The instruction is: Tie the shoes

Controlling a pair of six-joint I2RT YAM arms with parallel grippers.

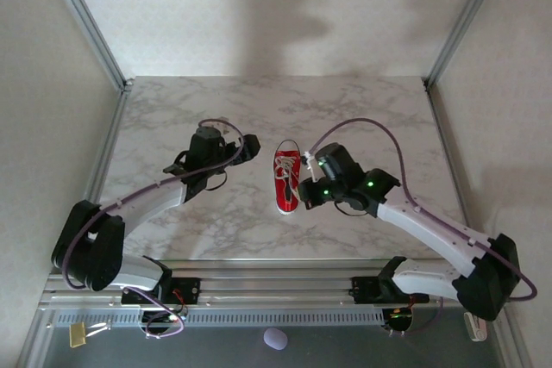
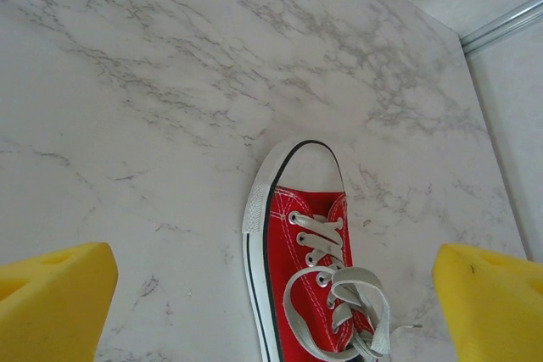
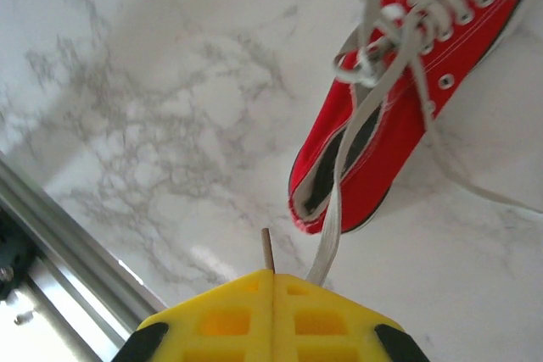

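The right claw (image 3: 272,281) is gripping a white lace (image 3: 339,201) of the red sneaker (image 1: 286,183) lying on the marble tabletop (image 1: 216,109); the left claw (image 1: 252,148) is hovering released nearby.

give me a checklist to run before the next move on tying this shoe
1. Right end effector shut on the flat white lace: ok.
2. That lace runs straight from the small red canvas sneaker: ok.
3. Left end effector open beside the sneaker: ok.
4. Other lace end lying free on the marbled white table: ok.
5. Bow finished: not ok.
6. Grip firmness: cannot tell.
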